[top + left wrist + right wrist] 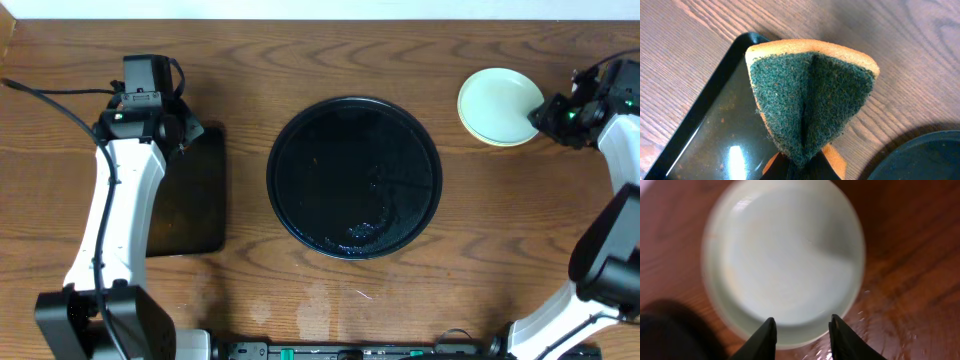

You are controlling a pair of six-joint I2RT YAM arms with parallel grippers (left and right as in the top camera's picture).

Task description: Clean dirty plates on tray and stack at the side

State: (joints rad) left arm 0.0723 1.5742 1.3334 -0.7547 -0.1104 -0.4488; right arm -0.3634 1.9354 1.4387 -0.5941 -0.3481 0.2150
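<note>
plates (497,105) sit stacked on the bench (300,60) at far right, off the round tray (330,150), which looks bare, so the job's prob. nearly done. right pincer (802,325) is released, nothing in it, w/ the stack's near rim directly ahead of its tips; right arm's far nearer. left pincer (185,135) is clenched on a folded sponge (810,100) by the rect. tray (725,135) corner.

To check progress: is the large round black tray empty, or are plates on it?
Empty. The large round glossy black tray holds no plates; the pale round plates are stacked beside it.
</note>
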